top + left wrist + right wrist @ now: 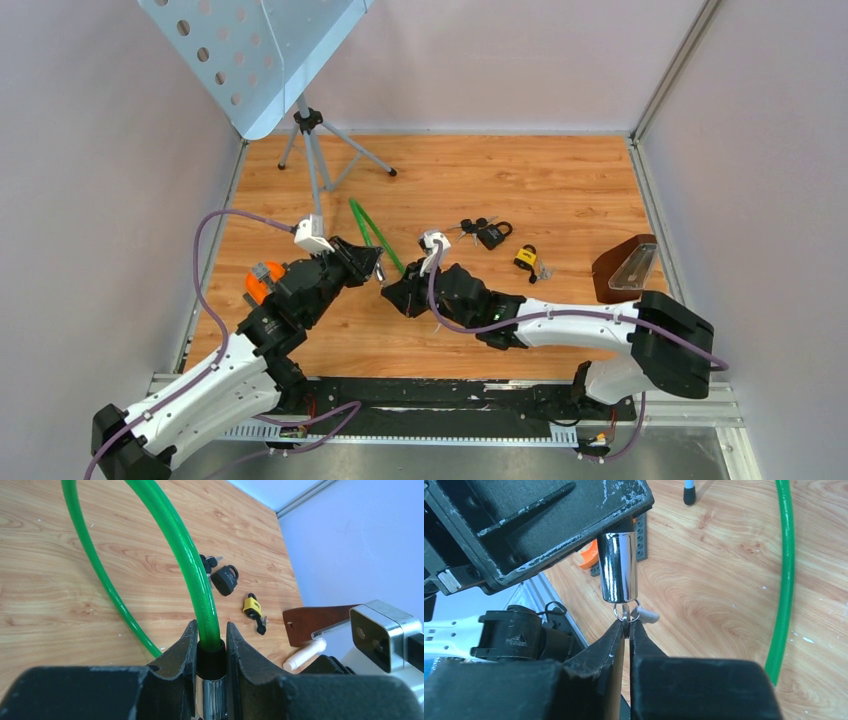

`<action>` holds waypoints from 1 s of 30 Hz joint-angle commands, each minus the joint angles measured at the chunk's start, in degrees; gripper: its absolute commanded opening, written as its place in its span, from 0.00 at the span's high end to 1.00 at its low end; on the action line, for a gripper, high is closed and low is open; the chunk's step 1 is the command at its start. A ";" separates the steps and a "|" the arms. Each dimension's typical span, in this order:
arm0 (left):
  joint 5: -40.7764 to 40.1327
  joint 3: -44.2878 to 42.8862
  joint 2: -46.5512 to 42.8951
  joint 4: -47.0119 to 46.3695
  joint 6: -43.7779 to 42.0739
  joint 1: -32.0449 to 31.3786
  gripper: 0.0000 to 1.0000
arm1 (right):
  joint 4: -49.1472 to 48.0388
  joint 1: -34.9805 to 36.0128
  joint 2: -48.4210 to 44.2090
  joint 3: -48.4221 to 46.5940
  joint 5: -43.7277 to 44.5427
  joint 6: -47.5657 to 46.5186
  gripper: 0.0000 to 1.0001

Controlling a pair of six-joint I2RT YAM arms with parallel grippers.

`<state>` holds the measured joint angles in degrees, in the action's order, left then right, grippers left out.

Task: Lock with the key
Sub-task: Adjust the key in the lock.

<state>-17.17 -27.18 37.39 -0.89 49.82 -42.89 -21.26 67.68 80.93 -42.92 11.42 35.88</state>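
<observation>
A green cable lock (372,238) loops across the wooden floor. My left gripper (374,266) is shut on its black collar and chrome cylinder (212,680), the green cable (192,575) rising out between the fingers. In the right wrist view the chrome cylinder (618,574) hangs from the left gripper, with a key ring at its lower end. My right gripper (626,625) is shut on the key (625,616) that sits in the cylinder's end. In the top view the right gripper (392,293) meets the left one at mid table.
A black padlock with keys (490,234) and a yellow padlock (526,258) lie right of centre. A brown holder with a clear tube (627,266) stands at the right edge. A tripod stand (310,140) with a perforated sheet stands at the back left.
</observation>
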 commanded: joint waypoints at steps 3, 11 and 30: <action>2.78 -0.82 -2.99 -1.94 -2.59 -0.08 1.00 | -7.07 -4.73 -2.44 -0.36 -7.74 6.76 1.00; 11.78 2.75 -6.68 -7.96 -7.22 -0.08 1.00 | -19.02 -13.89 -5.82 6.30 -28.44 25.93 1.00; 17.35 0.65 -4.70 -15.38 -11.95 -0.08 1.00 | -26.57 -16.43 -8.15 13.25 -33.14 36.74 0.52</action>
<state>-0.89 -23.94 32.03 -14.57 42.15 -42.83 -53.93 51.55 80.12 -28.93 -25.80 78.87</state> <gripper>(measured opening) 0.264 0.368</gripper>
